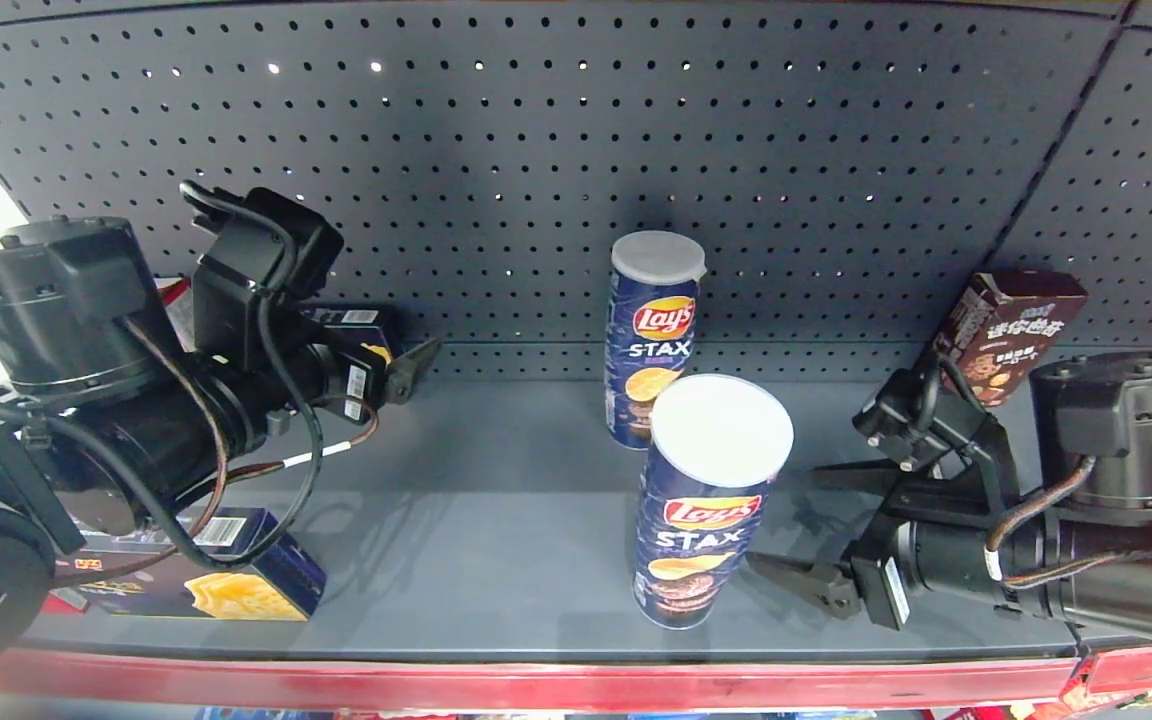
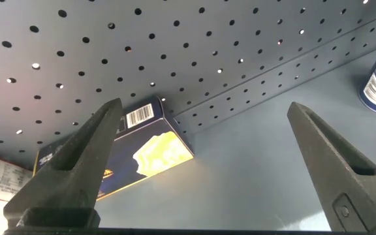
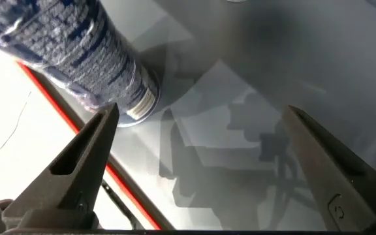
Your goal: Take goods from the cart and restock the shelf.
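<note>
Two dark blue chip cans with white lids stand upright on the grey shelf (image 1: pixel 496 540). The back can (image 1: pixel 652 340) is close to the pegboard; the front can (image 1: pixel 708 500) is nearer the red shelf edge. My right gripper (image 1: pixel 784 518) is open just right of the front can, not touching it, nothing between its fingers. In the right wrist view the front can (image 3: pixel 90 52) lies beyond one fingertip (image 3: pixel 106 121) of the open right gripper (image 3: pixel 201 111). My left gripper (image 1: pixel 406 365) hangs open at the back left, empty (image 2: pixel 204 108), facing a blue snack box (image 2: pixel 136 153).
A blue box (image 1: pixel 206 580) lies flat at the shelf's front left. A brown box (image 1: pixel 1011 330) leans on the pegboard at the back right. Another blue box (image 1: pixel 356 325) sits behind the left gripper. The red shelf lip (image 1: pixel 536 685) runs along the front.
</note>
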Controlling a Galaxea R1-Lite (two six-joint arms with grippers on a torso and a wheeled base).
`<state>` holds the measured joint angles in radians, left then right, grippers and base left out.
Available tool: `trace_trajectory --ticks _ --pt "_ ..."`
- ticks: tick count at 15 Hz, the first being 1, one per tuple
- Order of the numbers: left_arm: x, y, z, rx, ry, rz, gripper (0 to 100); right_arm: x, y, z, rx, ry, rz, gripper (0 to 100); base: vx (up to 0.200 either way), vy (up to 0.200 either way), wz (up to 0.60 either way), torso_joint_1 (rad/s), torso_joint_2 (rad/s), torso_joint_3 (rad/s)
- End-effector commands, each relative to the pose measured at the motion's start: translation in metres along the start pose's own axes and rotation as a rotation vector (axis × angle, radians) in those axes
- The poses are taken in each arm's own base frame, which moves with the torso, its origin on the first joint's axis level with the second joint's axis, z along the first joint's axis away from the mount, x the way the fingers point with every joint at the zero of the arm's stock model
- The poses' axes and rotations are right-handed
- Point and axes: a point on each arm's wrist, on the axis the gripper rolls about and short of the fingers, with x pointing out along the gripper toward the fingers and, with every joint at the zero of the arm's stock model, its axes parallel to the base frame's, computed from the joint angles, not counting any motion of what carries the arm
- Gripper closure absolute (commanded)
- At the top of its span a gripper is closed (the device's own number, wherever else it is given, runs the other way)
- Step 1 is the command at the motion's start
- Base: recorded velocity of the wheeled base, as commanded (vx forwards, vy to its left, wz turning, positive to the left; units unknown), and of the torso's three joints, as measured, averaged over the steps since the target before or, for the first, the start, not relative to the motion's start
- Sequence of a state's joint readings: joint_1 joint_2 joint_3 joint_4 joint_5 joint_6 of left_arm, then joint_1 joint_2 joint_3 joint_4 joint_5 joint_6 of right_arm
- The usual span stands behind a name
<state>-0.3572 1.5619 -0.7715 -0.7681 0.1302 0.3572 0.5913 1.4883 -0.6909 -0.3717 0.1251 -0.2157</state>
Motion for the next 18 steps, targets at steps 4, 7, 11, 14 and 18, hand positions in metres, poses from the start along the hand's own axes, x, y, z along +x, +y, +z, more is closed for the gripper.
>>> trace_trajectory --ticks 4,7,11,14,18 --pt "0.000 0.000 0.000 0.000 0.001 0.001 0 0.012 -0.001 0.006 -0.004 -0.003 0.006 0 0.000 0.000 0.00 0.000 0.00 0.000" --pt "0.001 0.000 -0.001 0.000 0.002 -0.002 0 0.012 0.000 0.006 -0.004 -0.002 0.009 0 0.000 0.000 0.00 0.000 0.00 0.000" --pt "0.001 0.000 -0.001 0.000 0.002 -0.002 0 0.016 0.000 0.006 -0.005 0.002 0.013 0 0.000 0.000 0.00 0.000 0.00 0.000" --pt "0.001 -0.001 -0.001 0.001 0.004 -0.003 0 0.019 0.002 0.006 -0.008 0.005 0.021 0 0.000 0.000 0.00 0.000 0.00 0.000" --pt "0.002 -0.001 -0.002 0.001 0.006 -0.004 0 0.021 0.003 0.006 -0.010 0.003 0.024 0 0.000 0.000 0.00 0.000 0.00 0.000"
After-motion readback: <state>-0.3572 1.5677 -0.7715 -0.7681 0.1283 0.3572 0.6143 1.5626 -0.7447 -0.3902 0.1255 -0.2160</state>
